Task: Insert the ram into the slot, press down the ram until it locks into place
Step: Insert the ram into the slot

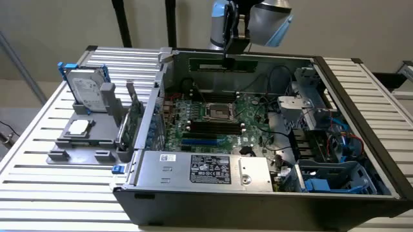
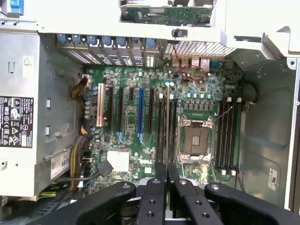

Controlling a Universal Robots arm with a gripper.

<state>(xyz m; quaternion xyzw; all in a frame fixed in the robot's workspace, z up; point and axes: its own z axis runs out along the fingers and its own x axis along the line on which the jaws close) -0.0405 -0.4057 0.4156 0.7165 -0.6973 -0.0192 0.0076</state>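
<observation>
My gripper [image 1: 227, 59] hangs over the open computer case [image 1: 335, 87], shut on the ram [image 1: 208, 65], a thin green stick held level well above the motherboard [image 1: 248, 137]. In the wrist view the ram [image 2: 168, 122] appears edge-on as a thin pale line running out from between the black fingers [image 2: 154, 187]. It lies over the black memory slots [image 2: 161, 126] beside the square processor socket [image 2: 194, 138]. More black slots [image 2: 228, 136] with pale end latches sit on the socket's other side. In the exterior view, slots [image 1: 213, 128] lie just in front of the socket [image 1: 216, 112].
A blue slot [image 2: 140, 115] and a white slot [image 2: 99, 105] lie further along the board. The power supply [image 1: 203, 169] fills the case's near side, and drive bays with cables [image 1: 310, 121] sit at the exterior view's right. Outside the case, a grey holder [image 1: 81, 140] carries a hard drive [image 1: 87, 89] and a green bracketed card [image 1: 132, 123].
</observation>
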